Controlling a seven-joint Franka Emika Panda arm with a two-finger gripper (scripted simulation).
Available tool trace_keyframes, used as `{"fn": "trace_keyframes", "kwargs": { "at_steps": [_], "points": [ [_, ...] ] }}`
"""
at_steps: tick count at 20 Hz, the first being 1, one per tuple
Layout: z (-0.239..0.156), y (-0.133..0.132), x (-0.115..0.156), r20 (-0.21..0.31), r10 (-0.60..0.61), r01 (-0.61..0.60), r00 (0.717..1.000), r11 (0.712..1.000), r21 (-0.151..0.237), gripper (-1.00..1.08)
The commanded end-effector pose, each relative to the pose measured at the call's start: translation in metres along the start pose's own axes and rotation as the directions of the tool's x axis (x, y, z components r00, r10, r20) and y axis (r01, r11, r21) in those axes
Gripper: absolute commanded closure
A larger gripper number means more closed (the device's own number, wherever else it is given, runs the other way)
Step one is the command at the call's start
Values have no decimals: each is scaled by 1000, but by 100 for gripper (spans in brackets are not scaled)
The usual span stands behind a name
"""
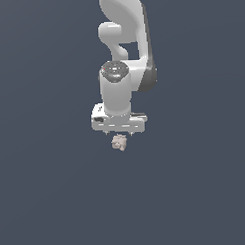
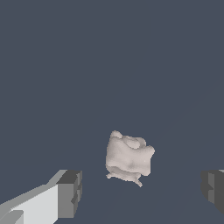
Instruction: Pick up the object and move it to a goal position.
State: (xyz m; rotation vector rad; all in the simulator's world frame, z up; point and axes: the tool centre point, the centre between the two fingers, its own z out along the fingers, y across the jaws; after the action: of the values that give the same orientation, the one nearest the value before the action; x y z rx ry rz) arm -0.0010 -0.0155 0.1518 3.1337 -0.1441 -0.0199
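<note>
1. The tool [image 1: 119, 133] hangs from the white arm [image 1: 124, 39] with its fingers spread wide — nothing is gripped.
2. In the wrist view, the two dark finger pads [image 2: 70, 192] stand well apart, neither touching the clump.
3. The object [image 1: 119, 142] — a small, lumpy, pale pinkish-beige clump — lies on the dark bench [image 1: 47, 197] just below the tool, between the fingers' line.
4. In the exterior view it shows just under the tool's body.
</note>
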Motion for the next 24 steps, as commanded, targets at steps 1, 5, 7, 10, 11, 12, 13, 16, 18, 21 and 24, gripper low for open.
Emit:
{"fn": "trace_keyframes", "kwargs": {
  "at_steps": [1,5,7,10,11,12,13,16,18,21,24],
  "points": [
    [8,0,-3,-1,31,-31,1000,1000,2,-92],
    [26,1,-10,-4,105,-105,994,994,5,-92],
    [35,1,-14,-5,147,-147,989,989,6,-92],
    [46,2,-20,-8,197,-197,980,980,7,-92],
    [49,2,-21,-8,211,-211,977,977,8,-92],
    [52,3,-23,-9,223,-223,975,975,8,-92],
    [54,3,-24,-9,233,-233,972,972,8,-92],
    [59,4,-26,-10,255,-255,967,967,8,-92],
    [60,4,-27,-11,261,-261,965,965,8,-92],
    [60,4,-27,-10,257,-257,966,966,8,-92],
    [65,4,-27,-10,257,-257,966,966,8,-92]
  ]
}}
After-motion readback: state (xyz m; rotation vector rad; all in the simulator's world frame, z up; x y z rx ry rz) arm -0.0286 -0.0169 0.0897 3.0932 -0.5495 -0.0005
